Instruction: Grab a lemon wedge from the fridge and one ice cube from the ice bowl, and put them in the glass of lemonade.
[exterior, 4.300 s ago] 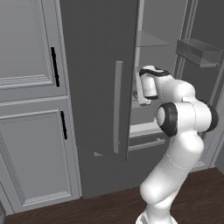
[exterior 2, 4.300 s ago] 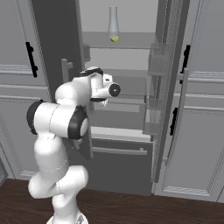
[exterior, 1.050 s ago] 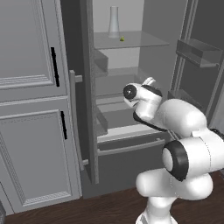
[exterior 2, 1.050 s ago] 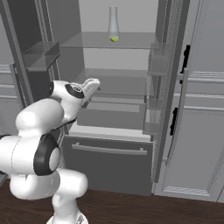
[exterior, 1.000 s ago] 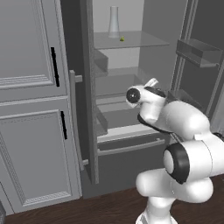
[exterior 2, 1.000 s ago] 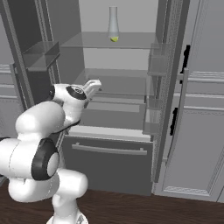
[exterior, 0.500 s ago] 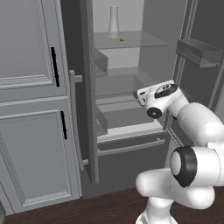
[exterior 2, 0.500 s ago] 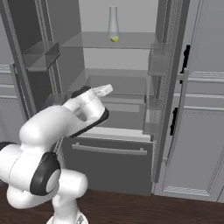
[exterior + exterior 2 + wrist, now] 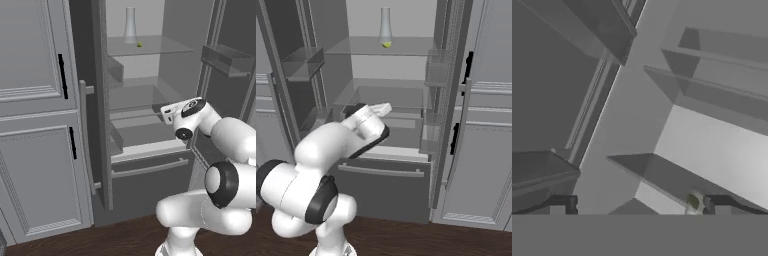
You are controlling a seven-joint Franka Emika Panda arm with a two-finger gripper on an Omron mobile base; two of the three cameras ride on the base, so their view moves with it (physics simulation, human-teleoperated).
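Step in hand: the arm is drawing back from the open fridge (image 9: 150,75) before going for the lemon wedge (image 9: 140,44); nothing is being carried yet.
Fingers: the fingers (image 9: 557,206) are standing wide apart and empty, seen at the bottom corners of the hand view.
Lemon wedge: it is lying on the top glass shelf (image 9: 406,47), just beside the foot of the tall clear flask (image 9: 385,25); the hand view is catching it as a small yellow-green spot low down.
Gripper: the gripper (image 9: 167,112) is hanging at the middle shelves, well below the wedge.
Next move: judging from this, the hand is needing to rise and push deeper, closing on the wedge without knocking the flask.
Edges: shelf lips and door bins (image 9: 227,57) are flanking the path on both sides.
Open room: the centre of the cabinet is looking free between both open doors.
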